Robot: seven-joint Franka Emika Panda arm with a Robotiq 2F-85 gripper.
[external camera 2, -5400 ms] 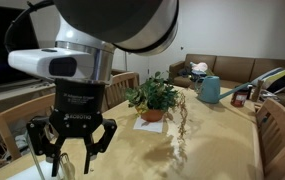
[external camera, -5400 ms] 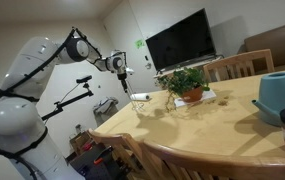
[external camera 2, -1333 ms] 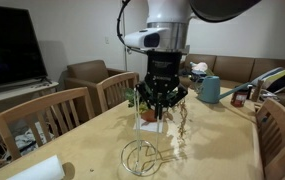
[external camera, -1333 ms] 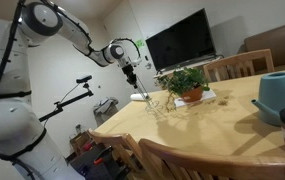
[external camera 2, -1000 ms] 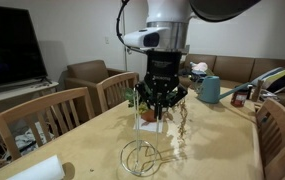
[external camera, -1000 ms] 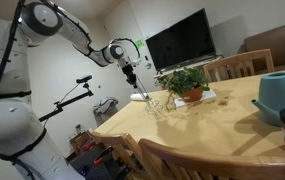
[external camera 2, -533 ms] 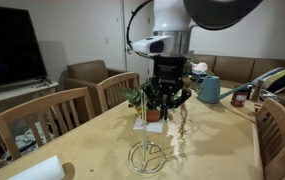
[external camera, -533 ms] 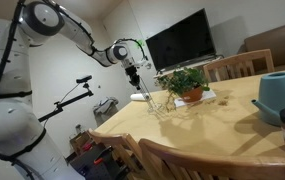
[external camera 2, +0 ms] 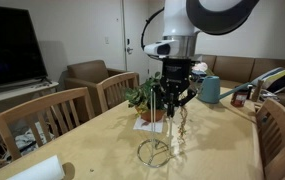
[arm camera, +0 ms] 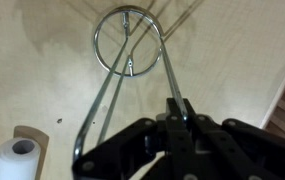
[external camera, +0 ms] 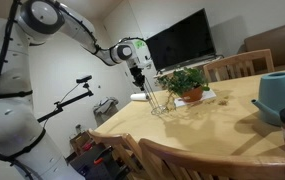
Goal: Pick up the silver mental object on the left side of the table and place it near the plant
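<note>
**Gripper clamped on the wire stand, next to the plant**

- Gripper (external camera 2: 172, 97) is closed on the top of the silver wire stand (external camera 2: 158, 140). In the wrist view the fingers (arm camera: 172, 112) are pinched tight on one thin rod, with no gap showing.
- The stand is three long rods running down to a round ring base. It hangs roughly upright below the gripper, leaning slightly.
- In the wrist view the ring base (arm camera: 129, 40) is seen straight down, over bare wooden table (arm camera: 42, 70).
- Can't tell whether the ring is touching the table or just above it. In an exterior view it sits very low at the surface (external camera 2: 102, 140).
- In both exterior views the stand is near the potted plant (external camera 2: 150, 98), on the table's open side and apart from the pot. Same relation in the view from across the room: stand (external camera: 157, 100), plant (external camera: 187, 82), gripper (external camera: 142, 75).
- The plant's pot stands on a flat white thing (external camera 2: 147, 122). Can't tell what it is.
- Also on the table: a teal watering can (external camera 2: 210, 90) well beyond the plant, and a paper towel roll (arm camera: 14, 160) at the near end.
</note>
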